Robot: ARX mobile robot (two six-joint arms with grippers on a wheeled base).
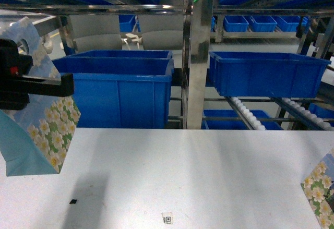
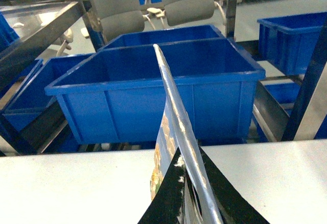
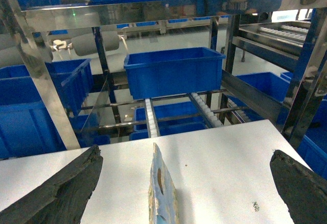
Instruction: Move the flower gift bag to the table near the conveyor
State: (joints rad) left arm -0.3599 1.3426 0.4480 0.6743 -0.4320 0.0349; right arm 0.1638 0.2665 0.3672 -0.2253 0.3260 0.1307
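left end effector [image 2: 186, 196] grips gift bag [image 1: 44, 130] above table [image 1: 209, 177].

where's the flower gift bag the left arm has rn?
Head view, far left: the flower gift bag hangs pinched in the left gripper above the white table, just in front of the blue bin on the conveyor rack.

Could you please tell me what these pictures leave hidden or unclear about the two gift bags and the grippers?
- Left gripper, head view: partly cut off by the frame's left edge.
- Second gift bag, head view: cut off by the frame's right edge.
- QR sticker on table: too small to read.
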